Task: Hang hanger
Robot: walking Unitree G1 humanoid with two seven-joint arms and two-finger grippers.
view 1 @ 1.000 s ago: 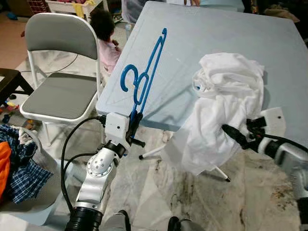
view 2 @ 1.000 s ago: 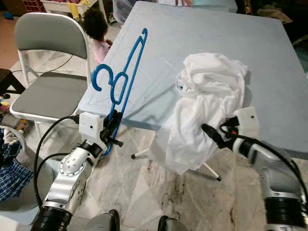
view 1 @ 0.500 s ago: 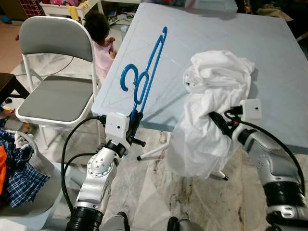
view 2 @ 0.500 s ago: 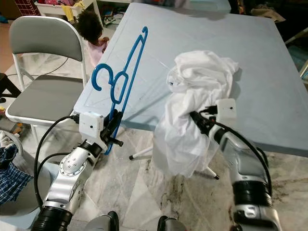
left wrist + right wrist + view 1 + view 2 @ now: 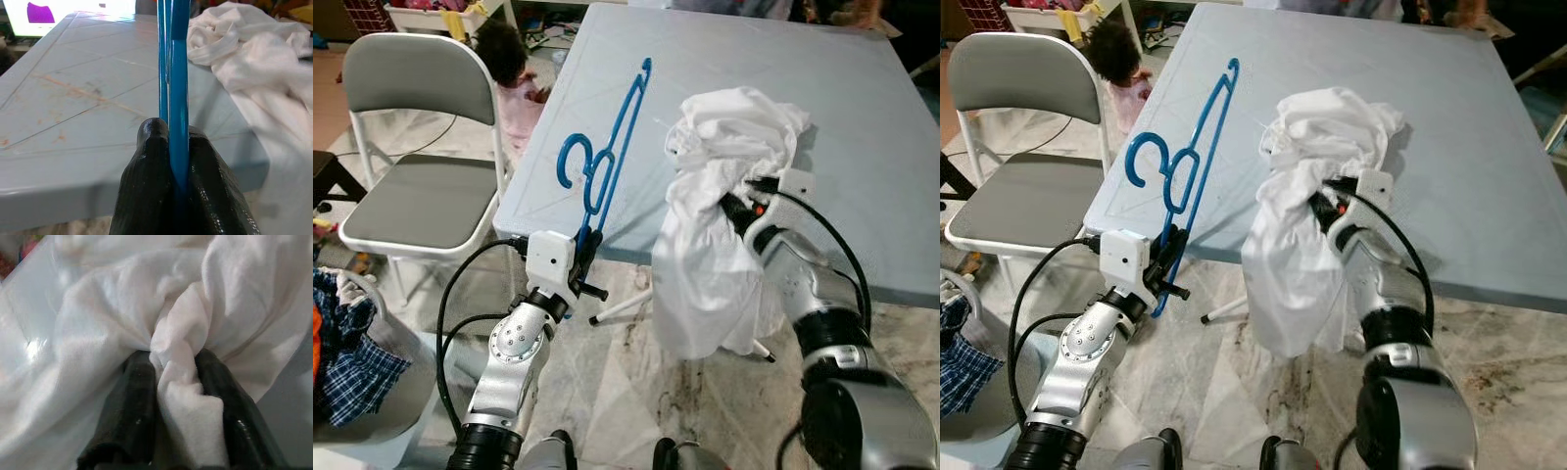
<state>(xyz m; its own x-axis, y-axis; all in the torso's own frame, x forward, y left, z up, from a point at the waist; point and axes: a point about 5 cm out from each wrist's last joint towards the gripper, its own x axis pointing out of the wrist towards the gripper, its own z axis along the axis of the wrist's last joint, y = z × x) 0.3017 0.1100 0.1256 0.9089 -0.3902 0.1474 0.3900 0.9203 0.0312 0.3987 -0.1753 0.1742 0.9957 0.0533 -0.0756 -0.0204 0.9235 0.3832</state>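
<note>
Since a second ago, my right gripper (image 5: 168, 396) had moved left and away from me, still gripping a fold of the white garment (image 5: 724, 176), bunched at the near edge of the pale blue bench (image 5: 862, 127) with its lower half draping over the side toward the floor. My left gripper (image 5: 171, 161) had not moved: it was clamped on the blue hanger (image 5: 607, 147), holding it upright, hook to the left, just beside the bench's near corner. I judged this the step of bringing garment and hanger together; next called for finding the neck opening and feeding a hanger arm into it. A grey folding chair (image 5: 421, 186) stood to the left.
</note>
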